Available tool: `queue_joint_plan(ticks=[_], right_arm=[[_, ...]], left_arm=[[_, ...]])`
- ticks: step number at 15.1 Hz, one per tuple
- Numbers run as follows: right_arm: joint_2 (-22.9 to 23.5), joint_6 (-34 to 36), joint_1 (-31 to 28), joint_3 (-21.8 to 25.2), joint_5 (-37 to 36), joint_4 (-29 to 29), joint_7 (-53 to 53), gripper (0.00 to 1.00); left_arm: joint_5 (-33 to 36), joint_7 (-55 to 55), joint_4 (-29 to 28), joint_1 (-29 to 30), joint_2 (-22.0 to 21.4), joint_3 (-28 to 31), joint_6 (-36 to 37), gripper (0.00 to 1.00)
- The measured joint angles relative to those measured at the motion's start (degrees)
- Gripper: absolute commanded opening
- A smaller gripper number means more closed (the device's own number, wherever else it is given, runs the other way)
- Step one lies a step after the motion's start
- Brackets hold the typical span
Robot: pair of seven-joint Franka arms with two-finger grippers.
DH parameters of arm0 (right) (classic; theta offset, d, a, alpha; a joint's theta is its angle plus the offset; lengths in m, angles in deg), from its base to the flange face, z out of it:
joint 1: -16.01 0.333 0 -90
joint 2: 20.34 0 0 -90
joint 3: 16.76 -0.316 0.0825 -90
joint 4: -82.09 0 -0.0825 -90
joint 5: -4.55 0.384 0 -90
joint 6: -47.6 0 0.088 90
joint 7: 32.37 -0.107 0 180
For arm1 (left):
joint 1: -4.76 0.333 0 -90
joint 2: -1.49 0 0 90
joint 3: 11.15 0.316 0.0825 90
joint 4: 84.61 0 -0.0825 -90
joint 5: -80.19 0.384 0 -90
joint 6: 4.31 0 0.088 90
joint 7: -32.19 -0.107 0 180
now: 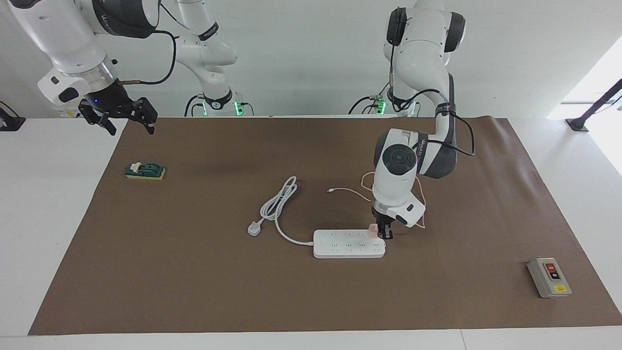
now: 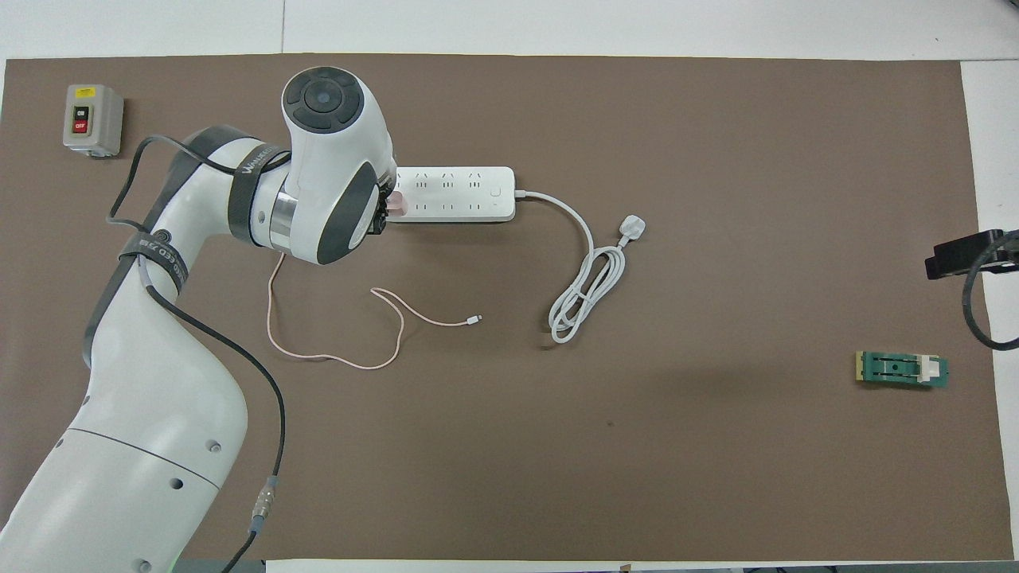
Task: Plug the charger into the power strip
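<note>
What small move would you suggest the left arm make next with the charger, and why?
Probably press straight down: the left gripper holds the charger on the power strip at its end socket, and whether it is fully seated cannot be told. The right gripper waits, open.

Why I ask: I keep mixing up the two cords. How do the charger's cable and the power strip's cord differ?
The charger's cable is thin and pink; the power strip's cord is thick and white. The cable lies in loose open curves, while the cord is partly bundled in a coil. The cable ends in a small connector; the cord ends in a chunky white plug. Both lie on the brown mat, nearer to the robots than the power strip.
</note>
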Motion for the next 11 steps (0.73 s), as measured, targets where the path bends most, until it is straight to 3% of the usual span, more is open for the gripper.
queue_joint_plan(ticks=[7,8,9,10,11], right_arm=[[0.0,0.0,0.0,0.0,0.0,0.0,0.0,1.00],[0.0,0.0,0.0,0.0,0.0,0.0,0.0,1.00],[0.0,0.0,0.0,0.0,0.0,0.0,0.0,1.00],[0.0,0.0,0.0,0.0,0.0,0.0,0.0,1.00],[0.0,0.0,0.0,0.0,0.0,0.0,0.0,1.00]], left_arm=[[0.1,0.0,0.0,-0.1,0.0,0.0,0.0,0.00],[0.1,0.0,0.0,-0.1,0.0,0.0,0.0,0.06],[0.1,0.0,0.0,0.0,0.0,0.0,0.0,0.55],[0.0,0.0,0.0,0.0,0.0,0.0,0.0,0.75],[-0.1,0.0,-0.1,0.2,-0.1,-0.1,0.0,0.85]])
